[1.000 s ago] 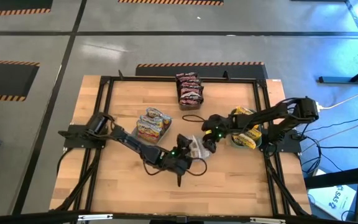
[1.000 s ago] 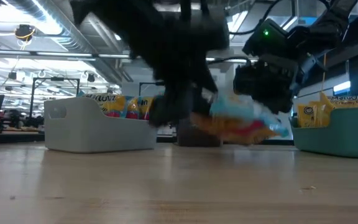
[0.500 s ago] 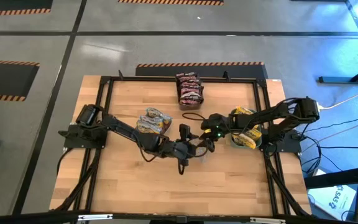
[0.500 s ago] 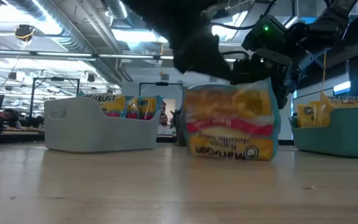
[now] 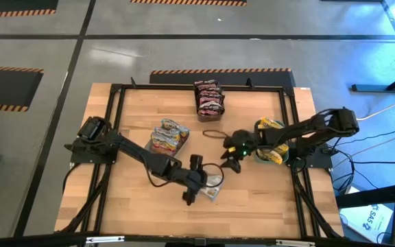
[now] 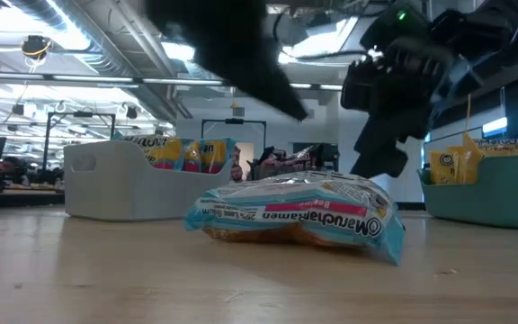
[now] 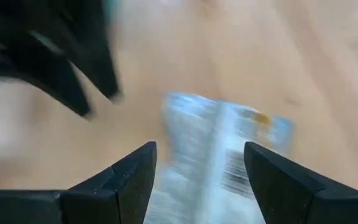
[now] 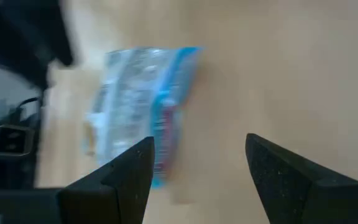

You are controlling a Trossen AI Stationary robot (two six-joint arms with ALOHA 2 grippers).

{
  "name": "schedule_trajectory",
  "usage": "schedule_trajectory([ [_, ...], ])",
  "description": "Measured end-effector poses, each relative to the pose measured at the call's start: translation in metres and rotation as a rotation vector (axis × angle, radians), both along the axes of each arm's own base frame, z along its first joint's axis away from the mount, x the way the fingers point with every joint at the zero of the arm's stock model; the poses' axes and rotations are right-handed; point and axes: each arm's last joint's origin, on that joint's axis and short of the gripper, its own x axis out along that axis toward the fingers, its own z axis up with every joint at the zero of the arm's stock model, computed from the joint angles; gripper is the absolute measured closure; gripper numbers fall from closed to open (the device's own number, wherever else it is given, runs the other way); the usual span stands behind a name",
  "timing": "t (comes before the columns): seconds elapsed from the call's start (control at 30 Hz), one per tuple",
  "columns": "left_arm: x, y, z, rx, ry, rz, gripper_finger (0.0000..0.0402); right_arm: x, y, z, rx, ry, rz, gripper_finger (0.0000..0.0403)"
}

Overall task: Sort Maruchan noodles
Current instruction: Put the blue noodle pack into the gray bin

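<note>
A silver-white packet (image 6: 299, 219) was seen lying flat, blurred in both wrist views, between the empty, parted left gripper (image 5: 196, 180) and right gripper (image 5: 233, 158).

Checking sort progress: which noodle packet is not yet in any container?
The silver-and-blue Maruchan packet lying flat on the bare table, between the open left gripper and open right gripper. The other packets sit grouped in their containers.

A wooden counter (image 5: 129, 199) carries a grey bin (image 6: 133, 184) at one side and a teal dish (image 6: 488, 193) opposite
</note>
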Motion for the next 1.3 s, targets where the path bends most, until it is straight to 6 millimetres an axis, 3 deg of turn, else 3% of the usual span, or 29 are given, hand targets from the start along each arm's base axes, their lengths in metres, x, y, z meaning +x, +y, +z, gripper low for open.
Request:
schedule_trajectory([
  [0.2,-0.01,-0.016,-0.009,-0.149,0.111,-0.11,0.0164,0.009,0.027,-0.006,0.039,-0.05,0.008,0.0166],
  [0.43,-0.018,-0.039,-0.012,-0.156,0.099,-0.109,0.0164,0.019,0.028,-0.015,0.041,-0.09,-0.07,0.0161],
  [0.73,-0.019,-0.067,-0.046,-0.053,0.057,-0.05,0.0164,0.021,0.033,-0.035,0.117,0.008,-0.133,0.009],
  [0.97,-0.014,-0.059,-0.069,0.067,0.079,0.037,0.0164,0.041,0.049,-0.047,0.187,0.021,-0.048,0.0071],
  [1.13,-0.012,-0.051,-0.07,0.098,0.087,0.07,0.0164,0.05,0.057,-0.043,0.248,0.03,0.075,0.008],
  [1.3,-0.011,-0.049,-0.07,0.126,0.075,0.096,0.0164,0.059,0.059,-0.035,0.254,-0.007,0.085,0.0092],
])
